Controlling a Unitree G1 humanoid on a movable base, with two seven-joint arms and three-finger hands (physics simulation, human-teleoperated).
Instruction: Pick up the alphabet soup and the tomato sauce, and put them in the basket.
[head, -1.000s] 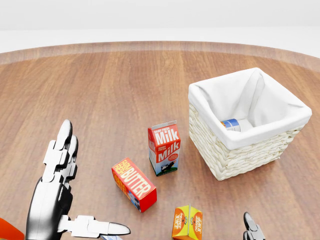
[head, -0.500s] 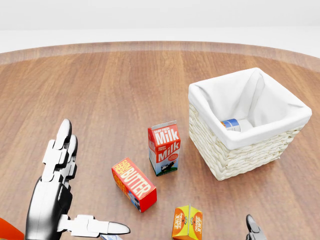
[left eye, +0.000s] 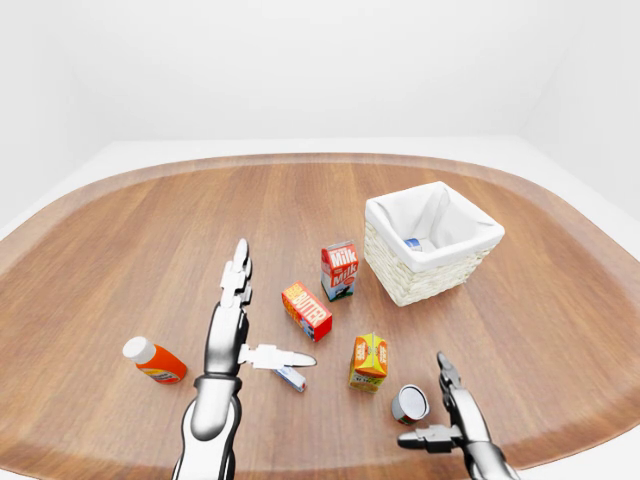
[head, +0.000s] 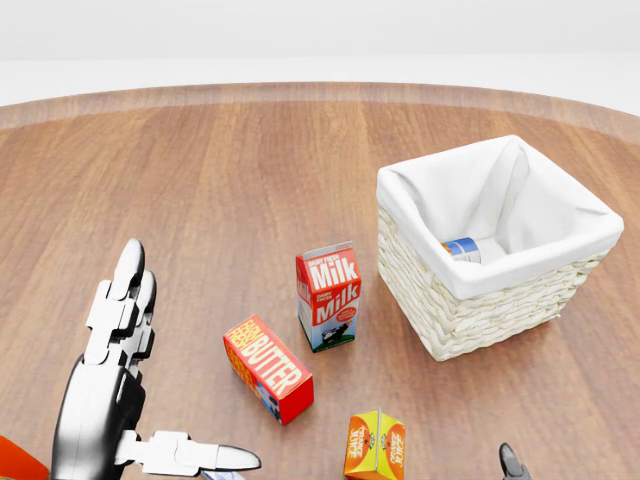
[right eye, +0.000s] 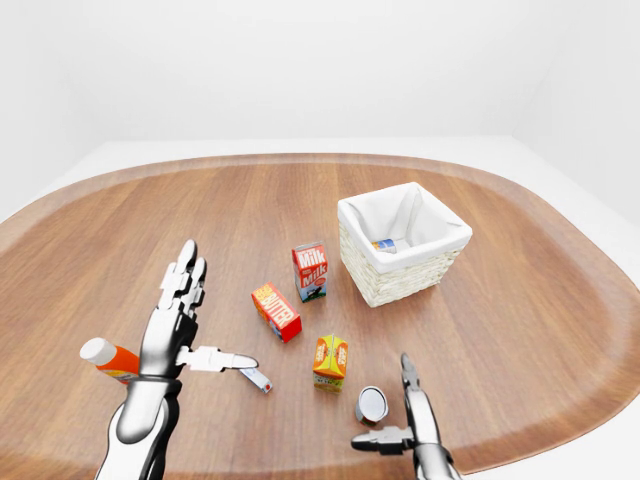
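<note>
A rounded tabletop (left eye: 120, 240) of glossy wood grain carries everything. Toward its right edge stands a square woven wicker basket (left eye: 432, 275) lined with white cloth; a can with a blue label (head: 462, 249) lies inside, its name unreadable. Near the bottom edge a cylindrical metal can (left eye: 409, 404) stands upright, shiny end showing, which soup or sauce I cannot tell. The right hand (left eye: 452, 422) is just beside it, fingers spread, gripping nothing. The left hand (left eye: 235, 320), glossy silver and jointed, is held open and flat, empty. Between lie a gabled milk carton (head: 328, 296), a boxy red butter pack (head: 267, 367) and an orange juice carton (left eye: 369, 361); a white-capped orange bottle (left eye: 154, 360) lies to the left of the left hand.
</note>
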